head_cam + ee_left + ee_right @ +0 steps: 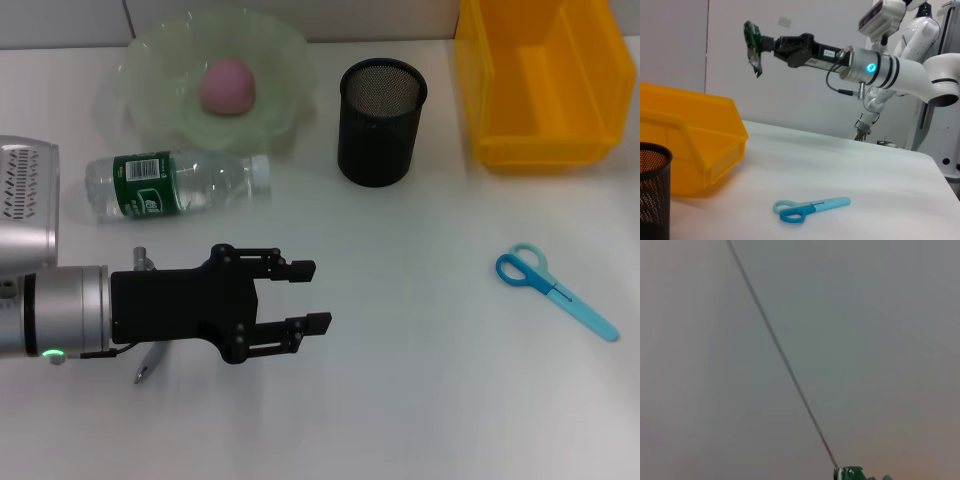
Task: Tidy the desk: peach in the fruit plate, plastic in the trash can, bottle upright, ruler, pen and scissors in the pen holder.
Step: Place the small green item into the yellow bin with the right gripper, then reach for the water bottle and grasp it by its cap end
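Green crumpled plastic (754, 47) hangs pinched in your right gripper (761, 46), jaws closed on it, high above the yellow trash can (540, 85). Your left gripper (300, 297) hovers near-left over the worktop (420, 380), jaws open and empty, apparently above a pen (147, 365).

White desk (420, 380) with a fair bit on it: green fruit plate (160, 90) at the back left, bottle (175, 183) lying on its side just in front of it, black mesh pen holder (381, 120) mid-back, yellow bin (540, 85) back right, blue scissors (555, 288) flat on the right side.
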Controlling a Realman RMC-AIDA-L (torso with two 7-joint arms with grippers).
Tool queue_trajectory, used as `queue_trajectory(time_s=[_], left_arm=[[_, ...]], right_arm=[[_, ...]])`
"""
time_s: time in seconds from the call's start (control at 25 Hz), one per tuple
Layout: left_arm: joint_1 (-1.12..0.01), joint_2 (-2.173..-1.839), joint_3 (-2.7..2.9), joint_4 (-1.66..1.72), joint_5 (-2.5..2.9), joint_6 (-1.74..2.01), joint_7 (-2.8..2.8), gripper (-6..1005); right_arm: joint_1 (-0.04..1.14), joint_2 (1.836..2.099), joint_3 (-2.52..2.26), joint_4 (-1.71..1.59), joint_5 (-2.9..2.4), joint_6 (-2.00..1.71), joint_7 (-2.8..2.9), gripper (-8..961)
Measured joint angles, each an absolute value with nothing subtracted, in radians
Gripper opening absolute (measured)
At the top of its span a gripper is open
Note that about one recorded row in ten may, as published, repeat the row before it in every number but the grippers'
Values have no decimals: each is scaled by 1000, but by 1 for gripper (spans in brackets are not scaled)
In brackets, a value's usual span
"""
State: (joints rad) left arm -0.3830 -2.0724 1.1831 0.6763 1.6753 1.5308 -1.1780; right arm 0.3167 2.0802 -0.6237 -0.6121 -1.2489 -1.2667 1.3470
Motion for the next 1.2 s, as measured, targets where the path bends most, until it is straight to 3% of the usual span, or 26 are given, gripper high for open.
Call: queue_trajectory(time_s=[0.36,0.64,0.92,0.96,1.2], left_arm=[[-383,-2072,1183,661,1663,1531,-1155,591],[-383,-2071,1183,661,1661,1531,-1155,591],[-384,-2071,1178,662,1618,1531,-1156,592],[-384,-2070,1174,662,1605,1531,-1159,592],[-388,-2066,1127,673,1543,1531,-1215,592]], right_arm=[[414,2079,-643,-568,-1341,-1145,1337,42],[425,2080,-643,-566,-1380,-1157,1312,49],[417,2081,-643,-562,-1380,-1176,1311,218],[411,2080,-642,-544,-1381,-1245,1278,315],[379,2081,-636,-470,-1387,-1509,1132,319]])
